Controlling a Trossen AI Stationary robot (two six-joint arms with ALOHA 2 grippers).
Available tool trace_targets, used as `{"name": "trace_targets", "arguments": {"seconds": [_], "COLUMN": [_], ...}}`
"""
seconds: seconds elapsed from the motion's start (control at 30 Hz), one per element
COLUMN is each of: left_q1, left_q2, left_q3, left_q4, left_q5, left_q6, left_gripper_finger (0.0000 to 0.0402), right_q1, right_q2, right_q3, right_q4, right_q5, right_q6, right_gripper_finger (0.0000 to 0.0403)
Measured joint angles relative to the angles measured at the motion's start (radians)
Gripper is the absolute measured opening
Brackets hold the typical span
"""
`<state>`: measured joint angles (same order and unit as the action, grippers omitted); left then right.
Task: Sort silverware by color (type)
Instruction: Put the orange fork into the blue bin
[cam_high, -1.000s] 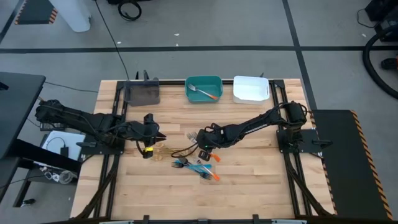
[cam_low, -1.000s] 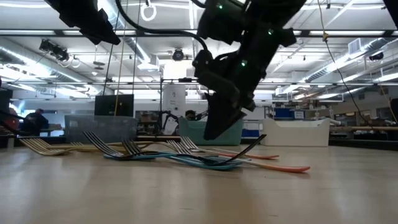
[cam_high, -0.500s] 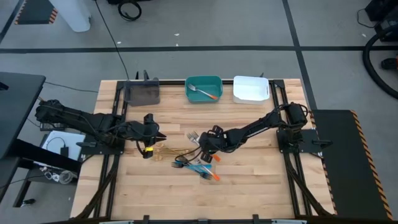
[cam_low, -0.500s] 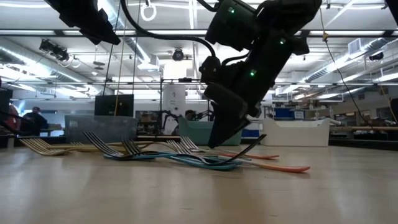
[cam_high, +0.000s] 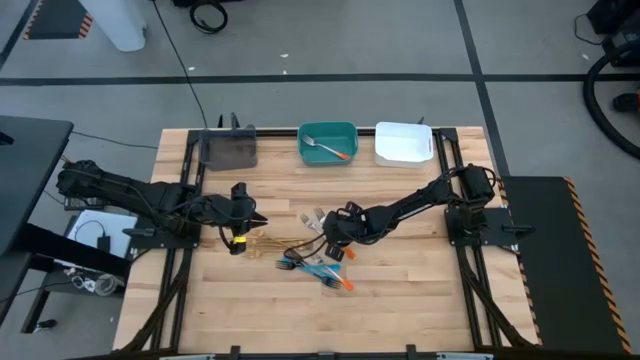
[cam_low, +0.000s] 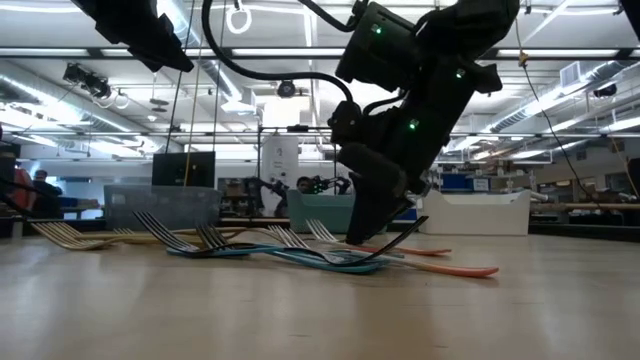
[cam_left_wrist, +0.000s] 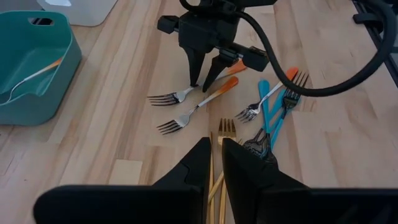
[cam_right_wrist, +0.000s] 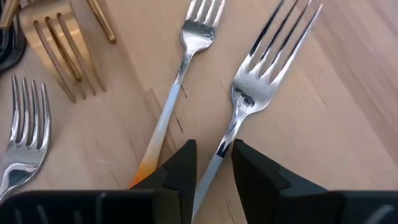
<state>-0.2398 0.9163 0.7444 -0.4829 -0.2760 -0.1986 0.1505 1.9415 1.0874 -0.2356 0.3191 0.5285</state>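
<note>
Silverware lies loose mid-table: three silver forks with orange handles (cam_left_wrist: 186, 118), blue-handled forks (cam_left_wrist: 273, 109) and gold forks (cam_left_wrist: 225, 129). My right gripper (cam_high: 330, 232) points steeply down over two of the orange-handled forks, open. Its fingers stand on either side of the slim neck of one fork (cam_right_wrist: 249, 87), just behind its tines, and the fork lies flat on the wood. I cannot tell whether a finger touches it. My left gripper (cam_left_wrist: 216, 163) hangs above the gold forks left of the pile, shut but for a slit, holding nothing.
Three bins stand along the far edge: a grey one (cam_high: 231, 150), a teal one (cam_high: 303, 145) holding an orange-handled fork (cam_high: 330, 149), and a white one (cam_high: 404, 143). Bare wood lies near the front edge and to the right of the pile.
My right gripper has come down toward the table and slightly to the right, so that its fingertips now stand low among the orange-handled forks. One orange-handled fork has shifted a little to the right; the other silverware has stayed where it lay.
</note>
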Motion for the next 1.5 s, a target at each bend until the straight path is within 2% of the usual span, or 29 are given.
{"name": "trace_targets", "arguments": {"seconds": [0.53, 1.23, 1.5], "left_q1": [0.000, 0.000, 0.000], "left_q2": [0.000, 0.000, 0.000], "left_q3": [0.000, 0.000, 0.000], "left_q4": [0.000, 0.000, -0.001], "left_q5": [0.000, 0.000, 0.000], "left_q6": [0.001, 0.011, 0.011], "left_gripper_finger": [0.0050, 0.0050, 0.0050], "right_q1": [-0.007, -0.029, -0.033], "right_q2": [0.000, 0.000, 0.006], "right_q3": [-0.001, -0.001, 0.057], "right_q4": [0.005, -0.002, -0.083], "right_q5": [-0.055, -0.091, -0.094], "right_q6": [-0.013, -0.066, -0.123], "right_gripper_finger": [0.0019, 0.0018, 0.0018]}}
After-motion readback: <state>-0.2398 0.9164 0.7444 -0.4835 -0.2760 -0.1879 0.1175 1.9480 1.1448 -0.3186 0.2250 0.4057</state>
